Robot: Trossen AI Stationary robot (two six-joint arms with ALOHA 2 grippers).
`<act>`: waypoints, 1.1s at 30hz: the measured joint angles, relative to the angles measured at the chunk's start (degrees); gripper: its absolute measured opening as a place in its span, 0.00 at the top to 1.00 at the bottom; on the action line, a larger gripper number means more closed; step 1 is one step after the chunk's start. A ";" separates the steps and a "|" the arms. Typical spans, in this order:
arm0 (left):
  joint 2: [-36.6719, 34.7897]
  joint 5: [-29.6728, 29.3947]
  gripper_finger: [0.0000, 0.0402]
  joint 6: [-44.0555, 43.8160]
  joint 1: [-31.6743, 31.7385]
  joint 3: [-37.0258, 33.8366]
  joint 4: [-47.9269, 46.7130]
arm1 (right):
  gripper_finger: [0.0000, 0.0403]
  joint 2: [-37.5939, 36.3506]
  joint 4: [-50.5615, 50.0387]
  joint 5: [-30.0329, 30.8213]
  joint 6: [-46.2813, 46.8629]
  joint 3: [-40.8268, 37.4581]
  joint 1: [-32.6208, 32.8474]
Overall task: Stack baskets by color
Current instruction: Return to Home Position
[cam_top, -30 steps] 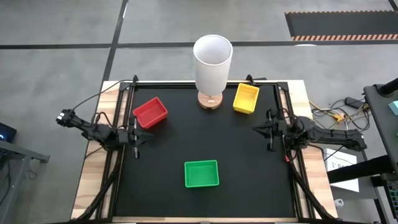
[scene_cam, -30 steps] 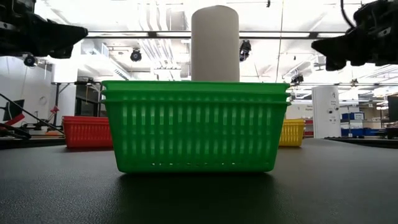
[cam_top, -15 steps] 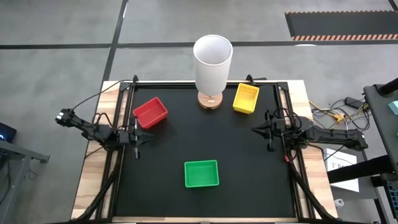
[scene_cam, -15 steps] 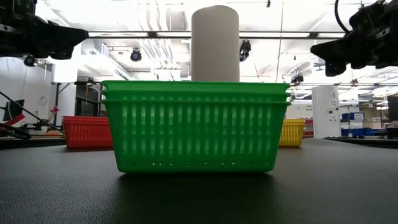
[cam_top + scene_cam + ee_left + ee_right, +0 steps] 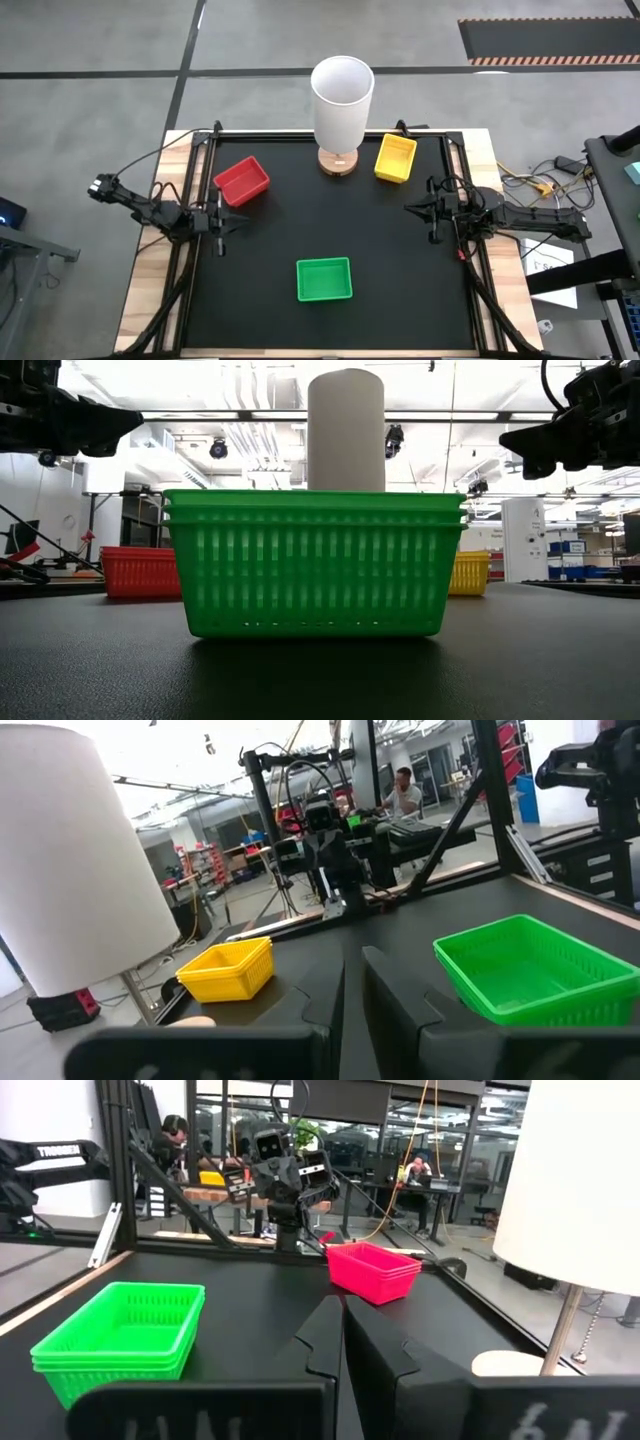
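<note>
Left pincer [image 5: 228,219]: fingers slightly open, nothing between them, hanging over the left edge of the counter [image 5: 400,300]. Right pincer [image 5: 415,208]: closed and empty, over the right edge. Neither touches a basket.

Red stack [image 5: 241,181] sits left of the white cylinder [image 5: 341,100], turned askew, near the left pincer. Yellow stack [image 5: 395,158] is just beside the cylinder's wooden base, on its right. Green stack [image 5: 324,279] stands alone mid-counter, well apart from the rest. To my eye the sorting is done and only the pull-back to rest is left.

Watch for:
- The red stack is the thing closest to an arm. A wide swing of the left arm could clip it, and light plastic would likely skid or shed its top basket.
- The cylinder is tall on a small base. A shove to the yellow stack could tip it.

Materials: thin slotted plastic walls, rectangular, with flat rims nested tight in the low view. The counter is matte black and finely grained.
</note>
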 joint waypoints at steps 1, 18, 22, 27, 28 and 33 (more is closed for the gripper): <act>0.13 0.00 0.94 0.00 0.00 0.00 0.10 | 0.98 0.00 0.00 0.00 0.01 0.00 0.00; 2.79 0.00 0.94 0.00 0.00 -0.04 0.04 | 0.98 0.00 0.00 0.01 0.01 -0.02 0.00; 3.29 0.00 0.94 0.00 0.00 -0.04 0.07 | 0.98 0.00 0.00 0.02 0.01 -0.02 0.00; 3.87 0.00 0.94 0.00 0.02 -0.04 0.04 | 0.98 0.00 0.00 0.02 0.01 -0.02 0.00; 3.97 0.00 0.94 0.00 0.00 -0.04 0.00 | 0.98 0.00 0.00 0.02 0.01 -0.02 0.00; 4.40 0.00 0.94 0.00 0.00 -0.04 0.01 | 0.98 0.00 0.00 0.02 0.01 -0.04 -0.01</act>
